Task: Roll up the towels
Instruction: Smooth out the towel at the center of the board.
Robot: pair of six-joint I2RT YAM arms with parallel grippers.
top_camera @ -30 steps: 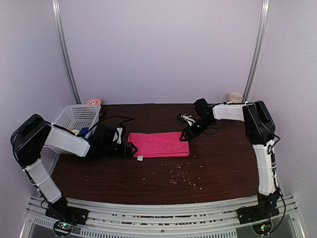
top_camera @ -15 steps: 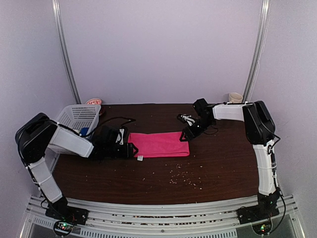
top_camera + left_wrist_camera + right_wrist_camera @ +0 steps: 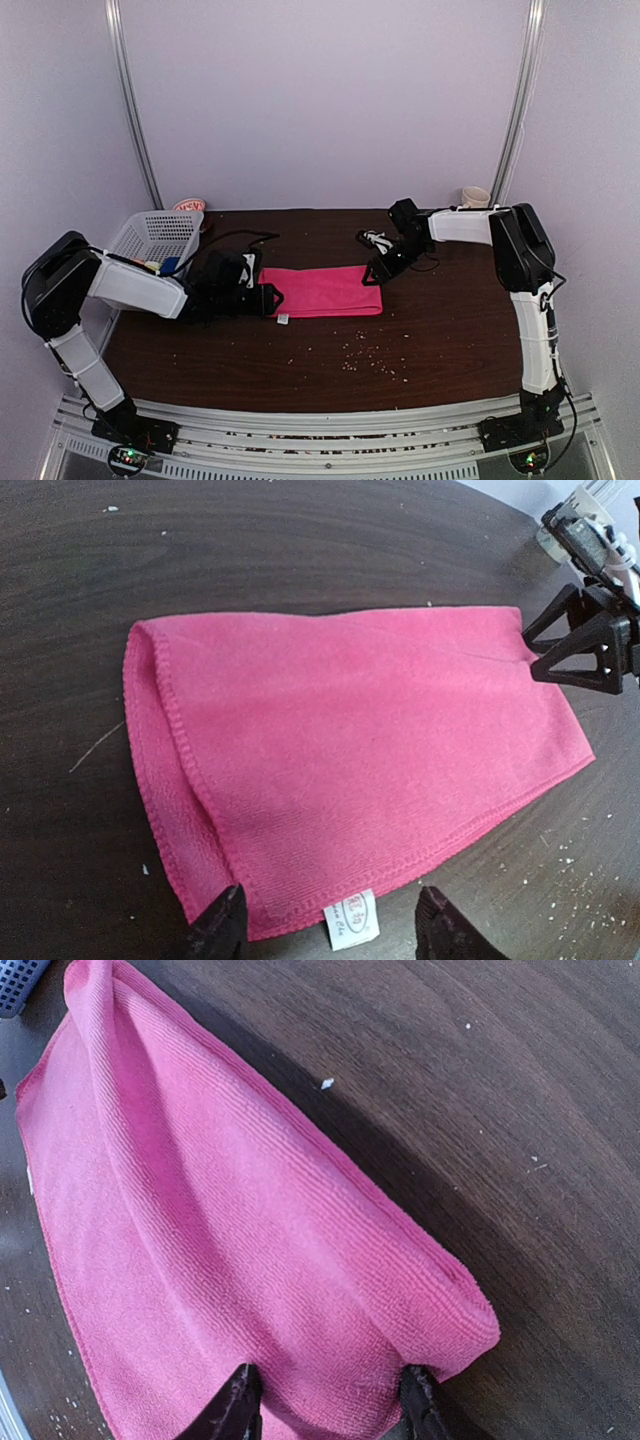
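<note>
Pink towel (image 3: 322,290): folded flat, stitched hem, white label (image 3: 283,318) at lower left corner; centre of frame, on dark table (image 3: 450,340). Left gripper (image 3: 330,940) parted astride label end; right gripper (image 3: 325,1415) parted over opposite end.

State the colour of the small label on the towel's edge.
The label is white with faint print, on the pink towel; clearest in the left wrist view.

Soft, even light fills the overhead view, which is slightly fuzzy, its pale lilac walls (image 3: 320,100) washed out. The dark brown wooden table (image 3: 320,340) shows a grey sheen and bowed edges in the left wrist view. The bright pink cloth towel (image 3: 200,1240) is sharp, its weave clear, with a dark shadow beside its raised fold.
</note>
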